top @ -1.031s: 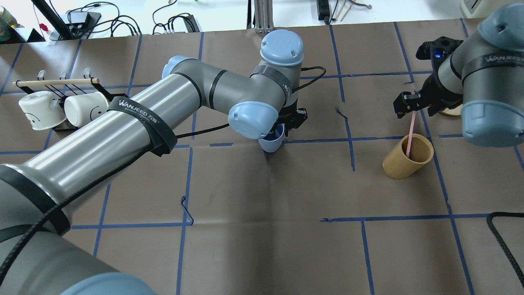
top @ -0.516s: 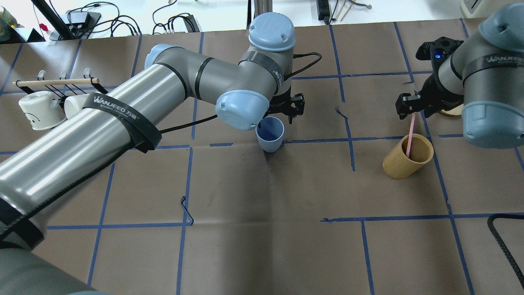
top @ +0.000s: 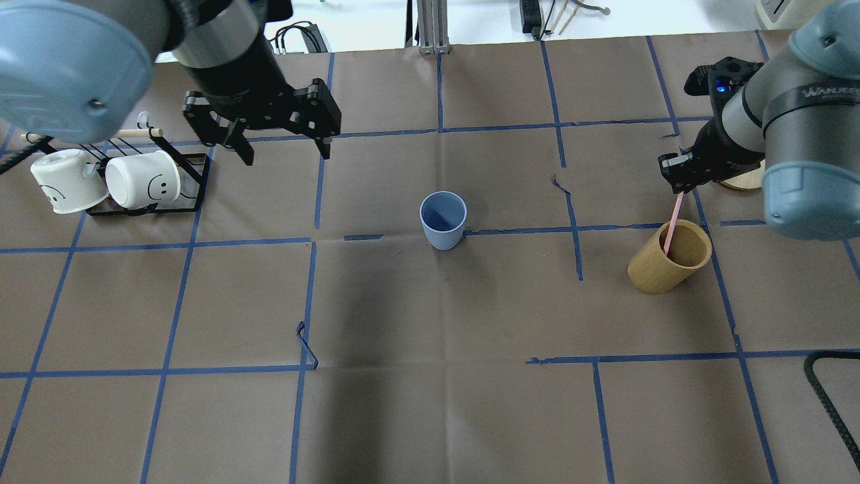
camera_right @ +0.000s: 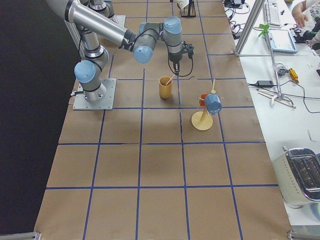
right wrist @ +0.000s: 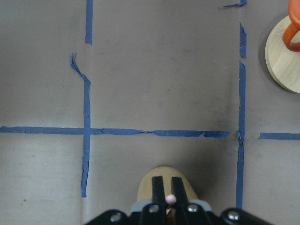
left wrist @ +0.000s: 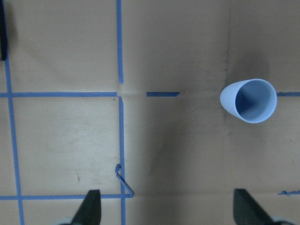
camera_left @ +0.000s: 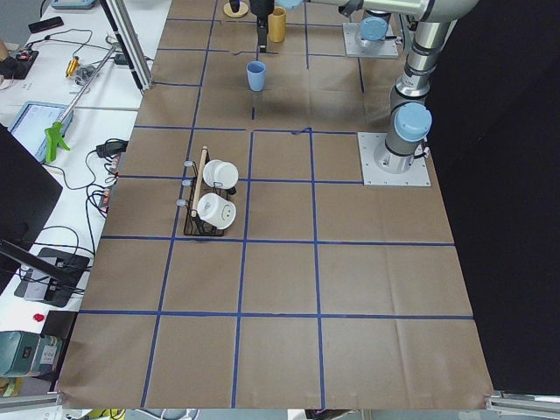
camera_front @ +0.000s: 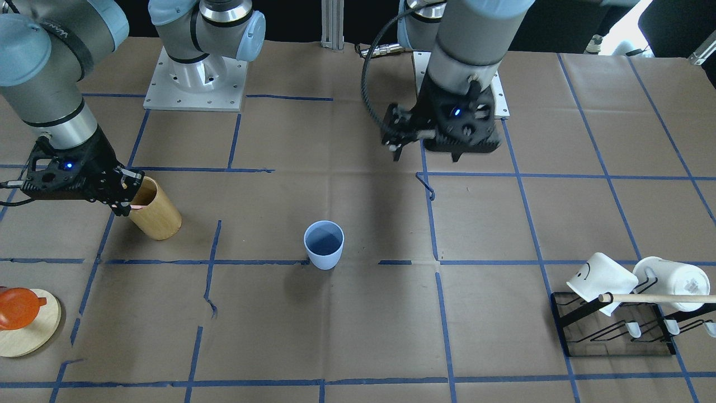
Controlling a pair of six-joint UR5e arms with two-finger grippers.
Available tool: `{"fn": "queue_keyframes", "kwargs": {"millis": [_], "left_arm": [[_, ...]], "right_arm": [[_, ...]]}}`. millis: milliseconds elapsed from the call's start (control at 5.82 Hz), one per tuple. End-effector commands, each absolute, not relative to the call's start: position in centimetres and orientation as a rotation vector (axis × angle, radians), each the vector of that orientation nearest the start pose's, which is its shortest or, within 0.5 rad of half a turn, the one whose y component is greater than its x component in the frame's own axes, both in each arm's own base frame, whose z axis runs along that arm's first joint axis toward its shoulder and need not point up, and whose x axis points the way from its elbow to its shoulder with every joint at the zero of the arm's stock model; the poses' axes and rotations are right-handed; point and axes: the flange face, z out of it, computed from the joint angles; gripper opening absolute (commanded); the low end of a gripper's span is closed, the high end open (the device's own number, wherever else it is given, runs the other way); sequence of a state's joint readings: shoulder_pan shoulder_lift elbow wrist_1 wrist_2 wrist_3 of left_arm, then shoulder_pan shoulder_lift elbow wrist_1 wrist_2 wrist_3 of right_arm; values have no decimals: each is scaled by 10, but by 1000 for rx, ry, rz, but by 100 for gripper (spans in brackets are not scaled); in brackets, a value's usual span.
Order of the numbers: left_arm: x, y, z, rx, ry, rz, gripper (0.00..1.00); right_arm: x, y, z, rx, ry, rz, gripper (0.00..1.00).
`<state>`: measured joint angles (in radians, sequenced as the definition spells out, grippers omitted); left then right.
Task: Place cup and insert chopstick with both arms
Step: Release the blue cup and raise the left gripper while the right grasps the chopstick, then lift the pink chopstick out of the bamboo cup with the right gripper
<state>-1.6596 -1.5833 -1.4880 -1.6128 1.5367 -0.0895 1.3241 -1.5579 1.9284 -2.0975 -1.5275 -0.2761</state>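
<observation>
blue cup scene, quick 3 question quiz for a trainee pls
1. True or false: the left end effector is gripping the blue cup.
2. The pink chopstick held by the right end effector has its lower end in: A the blue cup, B the bamboo holder, C nothing, it hangs free.
3. How many white mugs hang on the rack?
Key: 1 false; 2 B; 3 two.

Worktop [top: 430,417]: brown paper, matt, creased, gridded with blue tape [top: 201,370]. Cup [top: 443,220]: pale blue, smooth, matt, looks plastic. Holder [top: 662,269]: tan wood or bamboo, satin. Chopstick [top: 674,216]: pink, smooth. Mugs [top: 141,180]: white, glossy. Rack [camera_front: 559,324]: black wire, carrying a bare wooden dowel [camera_front: 654,298]. Left gripper [top: 287,158]: matt black.
</observation>
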Motion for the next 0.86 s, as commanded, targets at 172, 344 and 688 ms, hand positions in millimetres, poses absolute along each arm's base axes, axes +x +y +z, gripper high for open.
{"fn": "queue_keyframes", "kwargs": {"millis": [172, 344, 688], "left_arm": [[-138, -467, 487, -17, 3162, 56, 99], [-137, -470, 490, -27, 3159, 46, 99], [-128, -472, 497, -56, 3159, 22, 99]], "right_arm": [[27, -520, 483, -96, 3132, -166, 8], [33, -521, 526, -105, 3140, -138, 8], [103, -543, 541, -12, 3124, -155, 7]]}}
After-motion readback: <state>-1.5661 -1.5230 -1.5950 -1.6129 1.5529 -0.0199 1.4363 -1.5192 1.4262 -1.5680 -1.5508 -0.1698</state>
